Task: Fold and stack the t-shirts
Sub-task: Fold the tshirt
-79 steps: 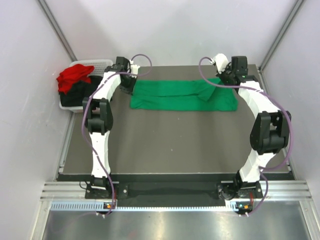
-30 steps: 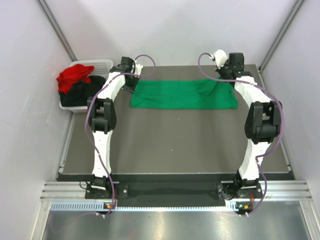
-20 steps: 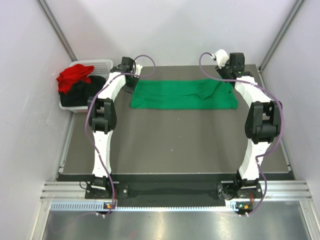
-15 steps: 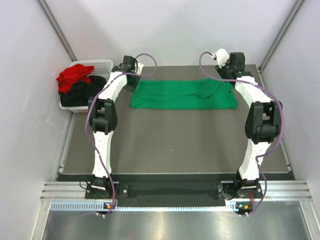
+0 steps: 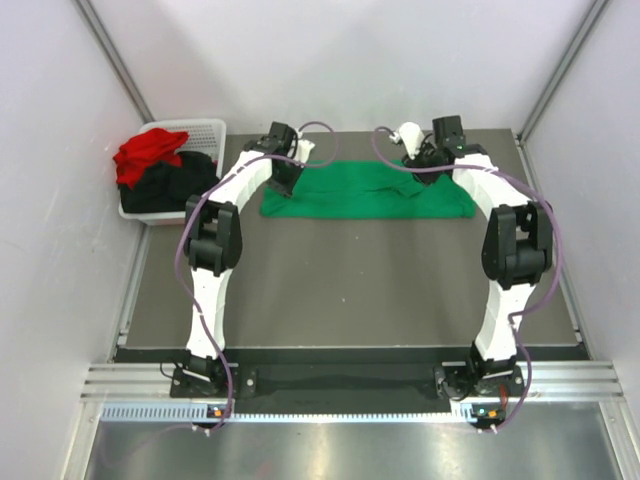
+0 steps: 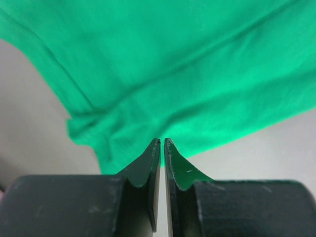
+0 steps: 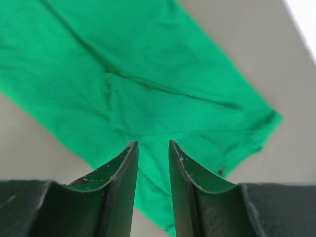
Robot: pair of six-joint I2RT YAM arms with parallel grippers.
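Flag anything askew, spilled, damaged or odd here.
Nothing spilled or damaged. The green t-shirt lies as a strip across the far side of the table; the red t-shirt and black t-shirt sit heaped in the white basket.

Dark grey table [image 5: 340, 290] between plain white walls [image 5: 340, 60]

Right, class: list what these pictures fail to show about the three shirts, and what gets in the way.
- Top view: the black shirt is partly covered by the red shirt and the basket wall.
- Top view: the green shirt has its far corners hidden by the left arm and right arm.
- Both wrist views: frame edges cut off the green shirt.
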